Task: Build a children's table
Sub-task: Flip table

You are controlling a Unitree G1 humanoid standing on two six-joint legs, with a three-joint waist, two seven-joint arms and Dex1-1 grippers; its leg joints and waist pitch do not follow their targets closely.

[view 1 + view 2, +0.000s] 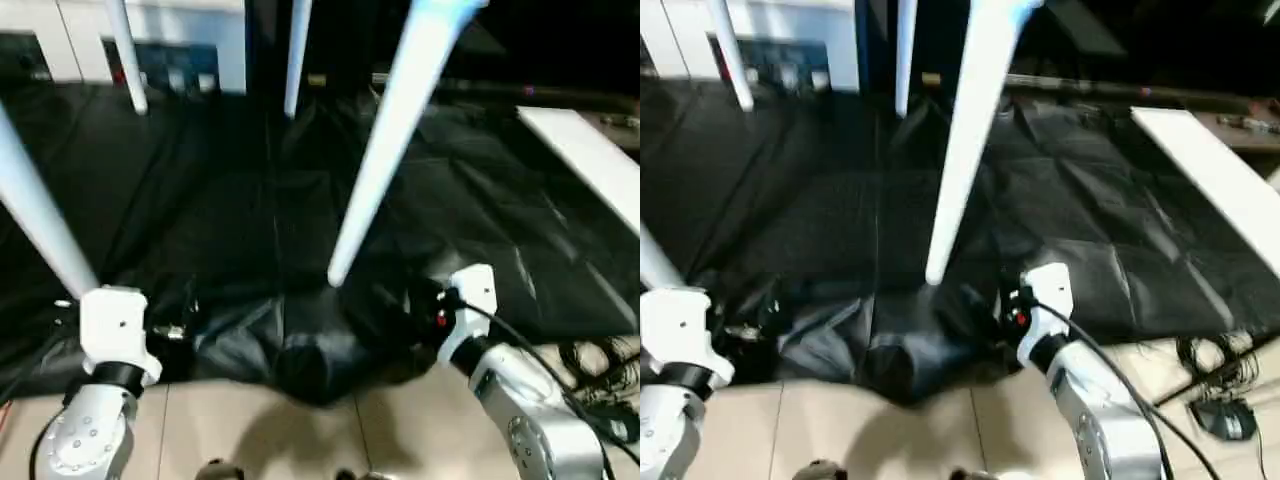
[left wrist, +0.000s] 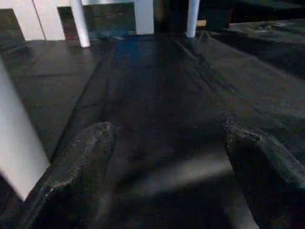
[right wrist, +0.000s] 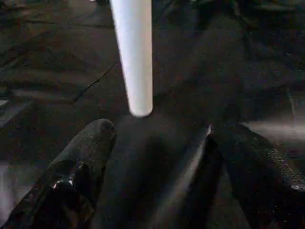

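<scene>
I am holding my right gripper [image 3: 157, 143] open and empty just short of the nearest table leg [image 1: 385, 150], whose long axis is rising steeply ahead, while my open left gripper [image 2: 167, 157] is hovering farther off.

legs [image 1: 390, 130]: white | sheet [image 1: 230, 210]: black | fingers [image 2: 81, 167]: black | floor [image 1: 260, 430]: tan | arms [image 1: 535, 415]: silver

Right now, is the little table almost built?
Nearly, it seems. Four white legs stand with their feet on the black sheet, so the table looks upright; its top is out of view. Both the left claw and right claw are open and empty. No loose legs are left.
</scene>
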